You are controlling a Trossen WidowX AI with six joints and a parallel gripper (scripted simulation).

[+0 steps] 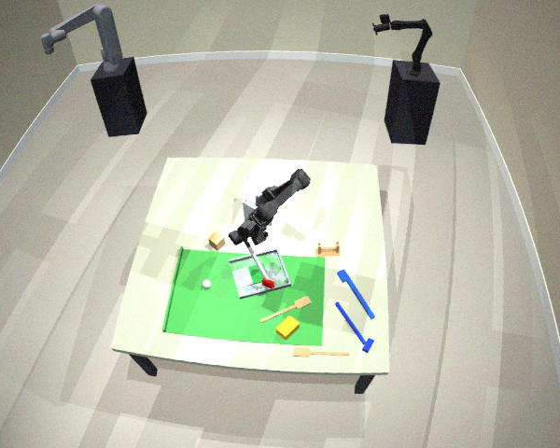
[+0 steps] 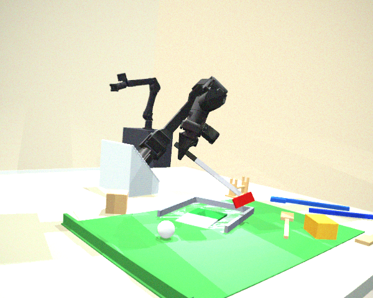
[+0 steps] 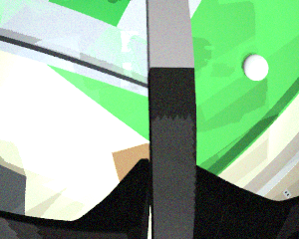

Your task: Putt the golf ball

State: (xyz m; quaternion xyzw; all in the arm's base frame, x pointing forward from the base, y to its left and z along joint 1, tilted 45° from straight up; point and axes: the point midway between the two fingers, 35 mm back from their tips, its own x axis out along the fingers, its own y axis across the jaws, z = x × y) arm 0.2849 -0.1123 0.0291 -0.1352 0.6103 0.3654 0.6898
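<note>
- The golf ball point(image 1: 206, 284) lies on the green mat point(image 1: 207, 313), well left of the claw and below it.
- The claw point(image 1: 246, 242) is clamped on the dark grip of the red putter point(image 1: 268, 283), off the table.
- The shaft slants down from the claw; the red head hangs over the raised green point(image 1: 259, 273), at its grey rail.
- A yellow block point(image 1: 287, 327) lies to the right, well apart.

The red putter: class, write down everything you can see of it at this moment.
The red putter has a small red block head on a thin grey shaft with a dark grip. The gripper is shut on the grip, so it hangs slanted, head lowest, over the grey-railed raised green. Whether the head touches the rail is unclear.
</note>
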